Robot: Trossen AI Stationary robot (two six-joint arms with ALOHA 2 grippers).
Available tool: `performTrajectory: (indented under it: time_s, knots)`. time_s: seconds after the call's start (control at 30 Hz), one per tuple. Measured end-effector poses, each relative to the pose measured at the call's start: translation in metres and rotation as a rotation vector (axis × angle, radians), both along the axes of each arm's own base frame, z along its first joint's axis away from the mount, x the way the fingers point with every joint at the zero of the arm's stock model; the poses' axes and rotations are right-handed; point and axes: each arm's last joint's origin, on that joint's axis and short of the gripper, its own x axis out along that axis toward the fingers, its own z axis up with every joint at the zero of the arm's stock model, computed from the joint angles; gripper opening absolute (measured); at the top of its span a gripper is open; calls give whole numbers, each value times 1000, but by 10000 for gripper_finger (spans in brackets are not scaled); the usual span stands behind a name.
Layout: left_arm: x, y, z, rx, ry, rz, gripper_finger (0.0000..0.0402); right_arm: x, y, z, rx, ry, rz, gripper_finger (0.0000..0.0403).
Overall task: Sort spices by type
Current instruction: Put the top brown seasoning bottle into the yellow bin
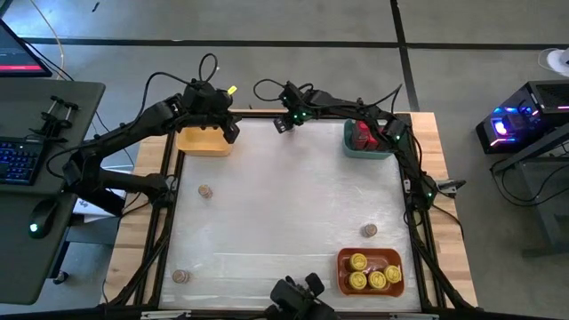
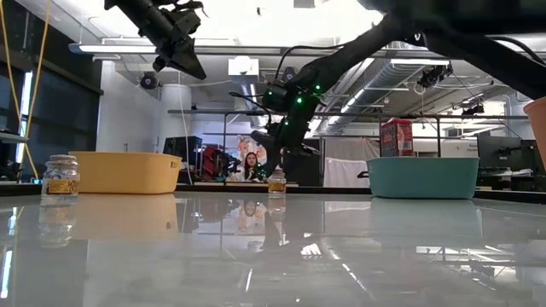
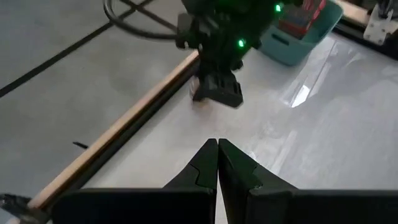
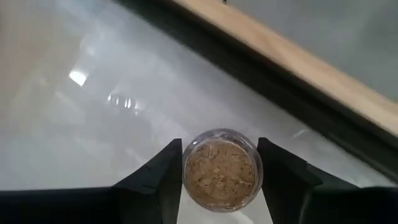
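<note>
glossy white counter (image 1: 284,196) under the right pincer (image 4: 219,168), half-open, bracketing a tan jar (image 4: 219,169) at the far rim; off-centre closing could tip it. left pincer (image 3: 217,163) shut.

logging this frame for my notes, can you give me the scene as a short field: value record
left end effector: shut, empty, raised above the yellow bin
right end effector: at the table's far edge, fingers on either side of a tan jar, touching or not cannot be told
teal bin: holds red tins
orange bin: holds four yellow-lidded jars
loose tan jars on table: three others, one below the yellow bin in the high view, one above the orange bin, one at the lower left
</note>
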Motion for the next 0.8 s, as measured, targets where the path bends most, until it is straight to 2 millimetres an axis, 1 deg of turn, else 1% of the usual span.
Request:
performTrajectory:
  time_s: [0.1,0.13,0.2,0.33,0.5,0.57,0.6,0.7,0.8]
  knots:
    - [1,1,1,10,-15,0,0,-5,3,9,34,5,65,169]
    - [1,1,2,13,-17,-1,0,-7,4,17,33,-12,93,169]
    - [1,1,2,30,-9,-15,0,-9,7,39,11,-72,136,169]
    - [0,0,3,74,20,-53,0,-17,14,93,-38,-242,224,169]
    - [-2,-3,5,98,18,-116,0,-16,33,139,-88,-445,321,169]
    - [-2,-3,5,110,26,-130,0,-12,40,147,-102,-493,335,169]
    - [-2,-3,5,113,28,-133,0,-9,42,148,-97,-510,338,169]
    - [-1,-2,6,117,22,-132,2,0,52,143,-79,-514,361,169]
    - [0,-2,8,133,1,-134,18,7,62,142,-84,-520,389,169]
